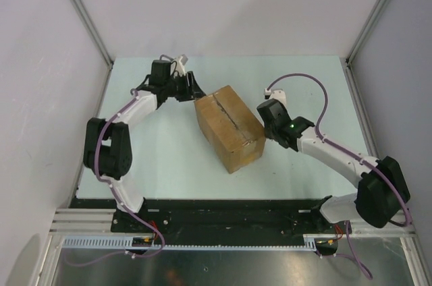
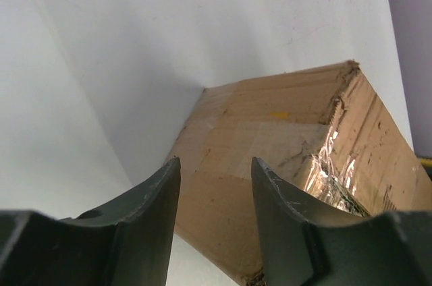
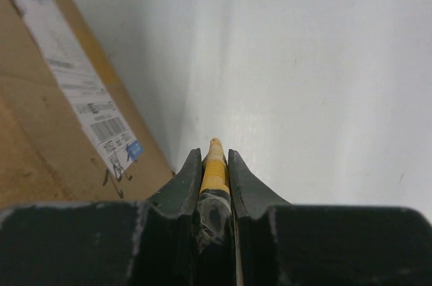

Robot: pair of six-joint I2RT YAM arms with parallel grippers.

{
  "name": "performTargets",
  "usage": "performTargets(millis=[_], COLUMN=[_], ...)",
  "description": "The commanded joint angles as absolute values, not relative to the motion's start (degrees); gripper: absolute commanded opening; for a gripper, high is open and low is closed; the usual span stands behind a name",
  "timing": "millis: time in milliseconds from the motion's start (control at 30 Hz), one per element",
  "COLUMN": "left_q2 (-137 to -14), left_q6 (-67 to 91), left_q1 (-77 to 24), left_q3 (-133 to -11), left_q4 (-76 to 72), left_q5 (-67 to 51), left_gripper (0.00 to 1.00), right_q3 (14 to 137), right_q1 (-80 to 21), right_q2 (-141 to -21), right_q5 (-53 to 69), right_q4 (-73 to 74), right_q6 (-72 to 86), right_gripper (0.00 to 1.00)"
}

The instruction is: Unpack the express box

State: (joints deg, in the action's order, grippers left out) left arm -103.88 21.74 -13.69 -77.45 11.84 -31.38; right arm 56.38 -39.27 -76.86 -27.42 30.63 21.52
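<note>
The left gripper [image 1: 193,90] is seen half-spread, with nothing caught between its fingers [image 2: 145,198]. The box [image 1: 229,127] is found just ahead of it on the surface [image 1: 169,158], a taped corner turned towards it. On the box's far side, the right gripper [image 3: 214,154] is clamped narrow on a yellow knife [image 3: 214,175], and the box's white label [image 3: 81,90] is seen just beside that gripper.

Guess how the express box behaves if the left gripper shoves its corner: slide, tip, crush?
Probably slides or pivots rather than tips: the express box sits flat on a broad face on the smooth table. Walls look stiff corrugated, though the torn corner may dent. The glossy tape could be slippery for the left gripper.
</note>
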Motion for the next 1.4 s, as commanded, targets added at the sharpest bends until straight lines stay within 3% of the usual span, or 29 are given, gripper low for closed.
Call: performTargets(millis=[0,533,733,767,900,967,1233,1367], left_q2=[-95.11,-72.18,-62.86,-60.75,-58.45,-58.01,-66.51,-73.37], left_q6=[19.51,25.31,25.93,25.84,25.4,24.0,19.34,17.76], left_q1=[-14.85,-14.94,-14.94,-14.94,-14.85,-15.29,-22.22,-27.67], left_q3=[-71.55,-50.12,-44.57,-44.65,-49.03,-52.72,-66.6,-72.15], left_q4=[14.15,14.15,15.11,15.64,18.8,18.72,18.02,17.75], left_q5=[-32.35,-29.27,-20.76,-15.0,-1.27,-0.09,-3.85,-4.84], left_gripper=[0.51,0.48,0.48,0.49,0.41,0.41,0.56,0.62], right_q3=[61.16,74.08,79.89,80.41,82.7,82.71,78.67,68.68], right_q1=[-37.71,-35.33,-34.11,-33.75,-30.07,-26.91,-24.26,-24.0], right_q2=[-81.2,-98.87,-103.53,-103.71,-100.12,-95.57,-80.96,-71.56], right_q5=[-25.32,-19.26,-17.4,-17.66,-17.41,-16.09,-12.13,-9.33], right_q4=[16.97,3.97,1.32,1.41,6.48,8.25,13.18,10.47], right_q6=[16.53,11.69,10.9,10.9,14.4,17.66,20.65,24.6], right_gripper=[0.0,0.0,0.0,0.0,0.0,0.0,0.0,0.0])
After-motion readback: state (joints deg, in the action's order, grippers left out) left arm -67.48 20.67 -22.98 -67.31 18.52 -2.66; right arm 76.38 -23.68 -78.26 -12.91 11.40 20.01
